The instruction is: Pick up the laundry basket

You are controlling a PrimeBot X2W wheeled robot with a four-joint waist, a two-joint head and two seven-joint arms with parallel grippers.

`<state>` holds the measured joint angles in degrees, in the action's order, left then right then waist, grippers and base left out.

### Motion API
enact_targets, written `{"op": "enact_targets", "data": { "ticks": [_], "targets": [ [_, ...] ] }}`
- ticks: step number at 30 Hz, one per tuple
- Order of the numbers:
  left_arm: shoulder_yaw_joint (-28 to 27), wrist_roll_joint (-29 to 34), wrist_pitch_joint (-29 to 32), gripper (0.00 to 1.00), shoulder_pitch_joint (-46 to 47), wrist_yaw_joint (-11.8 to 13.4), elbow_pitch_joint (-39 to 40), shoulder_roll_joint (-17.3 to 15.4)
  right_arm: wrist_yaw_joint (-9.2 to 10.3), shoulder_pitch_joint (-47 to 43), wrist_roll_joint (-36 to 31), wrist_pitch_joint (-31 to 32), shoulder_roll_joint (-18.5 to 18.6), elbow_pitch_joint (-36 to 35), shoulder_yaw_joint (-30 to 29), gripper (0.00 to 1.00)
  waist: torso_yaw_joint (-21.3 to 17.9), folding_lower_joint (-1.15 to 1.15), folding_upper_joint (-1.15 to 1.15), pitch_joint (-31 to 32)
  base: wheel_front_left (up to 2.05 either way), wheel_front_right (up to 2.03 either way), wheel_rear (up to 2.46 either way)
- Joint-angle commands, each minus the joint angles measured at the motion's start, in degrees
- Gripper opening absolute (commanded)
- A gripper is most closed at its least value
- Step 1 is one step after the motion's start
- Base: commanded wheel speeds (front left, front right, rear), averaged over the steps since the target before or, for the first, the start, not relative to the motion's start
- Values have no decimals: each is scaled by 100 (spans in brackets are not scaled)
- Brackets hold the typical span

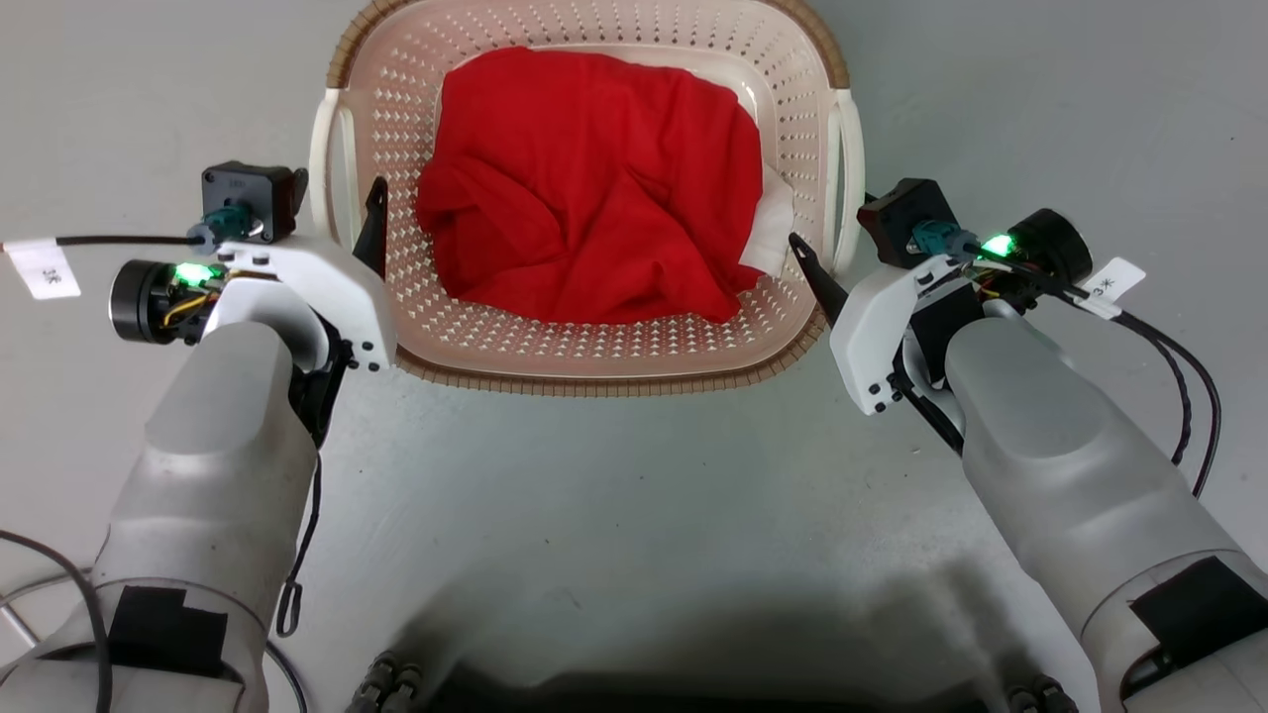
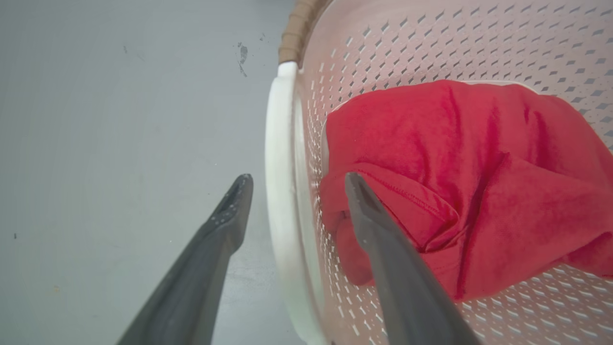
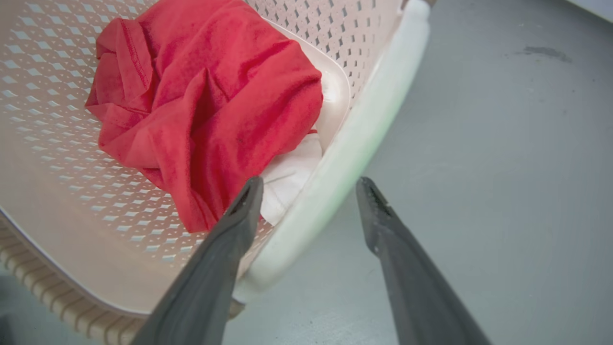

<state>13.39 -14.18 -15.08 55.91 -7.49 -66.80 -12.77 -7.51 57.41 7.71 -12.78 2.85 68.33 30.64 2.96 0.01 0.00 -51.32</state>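
Laundry basket (image 1: pixel 594 374) sits on the grey floor (image 1: pixel 634 515) before the robot, with a crumpled red cloth (image 1: pixel 594 188) and a bit of white cloth (image 1: pixel 778 223) inside. Left claw (image 2: pixel 298 177) is spread apart, one finger outside the white left handle (image 2: pixel 278 191), the other inside the basket. Right claw (image 3: pixel 310 181), likewise apart, straddles the right handle (image 3: pixel 354 143), not clamped on it.

— How are the arms held?
— The left forearm (image 1: pixel 218 446) and right forearm (image 1: pixel 1060 446) are extended forward, set wide apart.
— And the grippers?
— The left gripper (image 2: pixel 298 176) is held open, fingers parted; the right gripper (image 3: pixel 310 179) is spread likewise.
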Motion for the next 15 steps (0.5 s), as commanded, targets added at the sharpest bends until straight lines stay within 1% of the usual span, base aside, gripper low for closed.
{"op": "enact_targets", "data": {
  "ticks": [1,9,10,11,12,15],
  "targets": [
    [55,-38,-14,100,116,6,-53,15,4,130,18,13,5,47,7,100,9,-1,0,-73,0,0,0],
    [309,-168,-15,100,327,5,-318,56,6,242,-15,62,10,194,-51,100,16,-1,0,-246,0,0,0],
    [344,-167,-14,87,343,5,-338,59,6,241,-14,99,16,210,-49,96,20,-1,0,-260,0,0,0],
    [363,-164,-14,0,373,5,-347,54,7,237,-11,116,18,221,-38,20,24,-1,0,-275,0,0,0],
    [389,-183,-14,0,371,5,-383,88,7,246,6,117,18,208,-31,0,19,-1,0,-288,0,0,0],
    [459,-203,-15,0,435,6,-420,81,4,274,11,109,37,196,2,0,25,-1,0,-298,0,0,0]
  ]
}}
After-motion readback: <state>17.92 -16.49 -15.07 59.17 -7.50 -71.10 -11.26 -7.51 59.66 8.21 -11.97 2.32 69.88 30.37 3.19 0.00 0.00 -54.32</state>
